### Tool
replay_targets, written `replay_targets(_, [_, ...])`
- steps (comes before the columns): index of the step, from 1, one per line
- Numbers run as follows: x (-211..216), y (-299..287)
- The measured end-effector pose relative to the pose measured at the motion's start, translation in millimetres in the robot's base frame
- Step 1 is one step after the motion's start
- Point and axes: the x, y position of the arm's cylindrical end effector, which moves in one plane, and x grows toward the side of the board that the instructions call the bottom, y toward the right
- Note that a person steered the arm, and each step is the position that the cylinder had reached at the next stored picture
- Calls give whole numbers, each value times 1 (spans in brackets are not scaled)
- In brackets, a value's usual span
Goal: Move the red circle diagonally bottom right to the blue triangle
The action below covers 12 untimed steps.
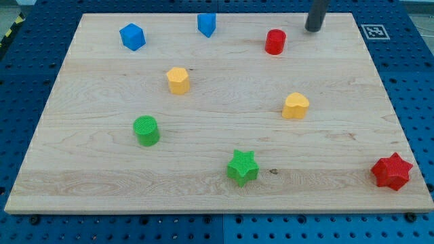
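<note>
My tip point(312, 29) rests on the wooden surface point(217, 152) at the far edge, just right of the red circle point(275, 41) and not touching it. No jaws exist on this rod, so nothing is held. The red circle sits far and right of centre; the blue triangle point(207, 24) lies to its left, well apart. Also here: 1 blue cube point(132, 36), 1 yellow hexagon point(178, 80), 1 yellow heart point(295, 106), 1 green cylinder point(146, 131), 1 green star point(243, 167), 1 red star point(392, 171).

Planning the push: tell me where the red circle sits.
The red circle sits near the view's top, right of centre, between the blue triangle and my tip.
</note>
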Motion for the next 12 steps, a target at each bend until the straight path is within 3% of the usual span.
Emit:
replay_targets(2, [0, -43])
replay_targets(8, [7, -59])
replay_targets(10, [7, -88])
replay_targets(12, [30, -93])
